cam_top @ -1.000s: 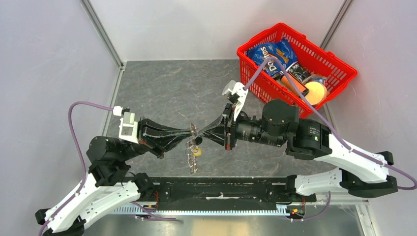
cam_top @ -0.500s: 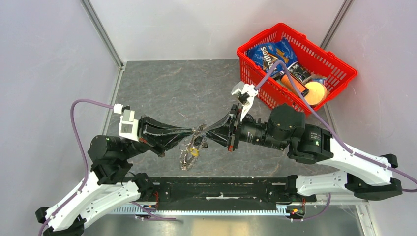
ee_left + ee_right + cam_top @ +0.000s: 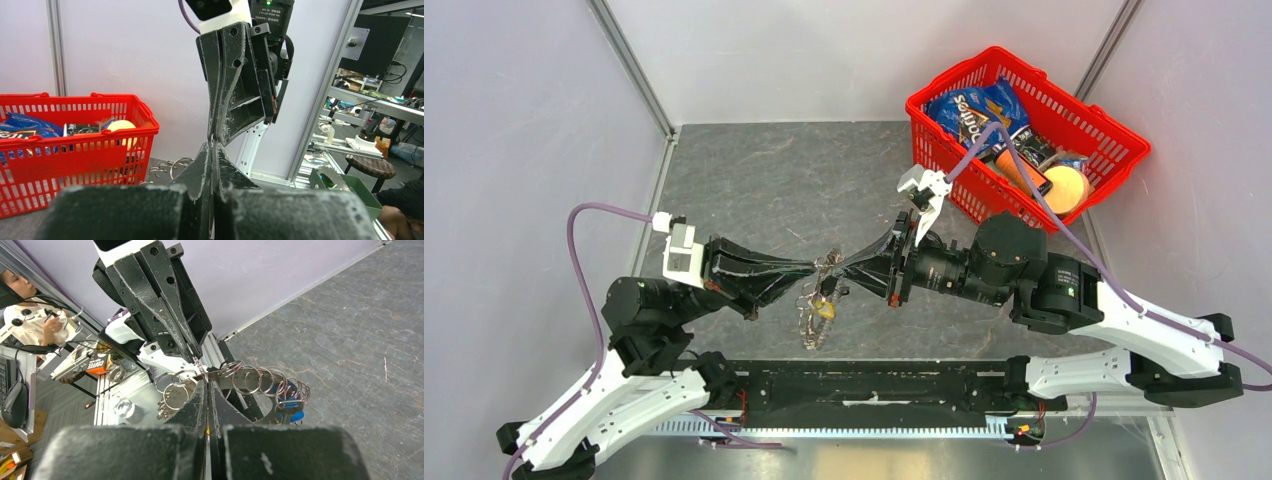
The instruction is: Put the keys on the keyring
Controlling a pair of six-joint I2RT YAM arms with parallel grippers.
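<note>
I have the left gripper (image 3: 814,267) and the right gripper (image 3: 838,268) meeting tip to tip above the middle of the grey table (image 3: 754,180). Both are clamped fully closed on the top of the keyring (image 3: 814,312). The ring hangs down from their tips with its silver keys dangling, a yellow-headed key (image 3: 825,308) and a blue-headed key (image 3: 292,415) among them.

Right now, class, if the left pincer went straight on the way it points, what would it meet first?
The right pincer, most likely: it points back at the left pincer, nearly tip to tip, with the keyring hanging where they meet. A ring may lie between the tips first.
</note>
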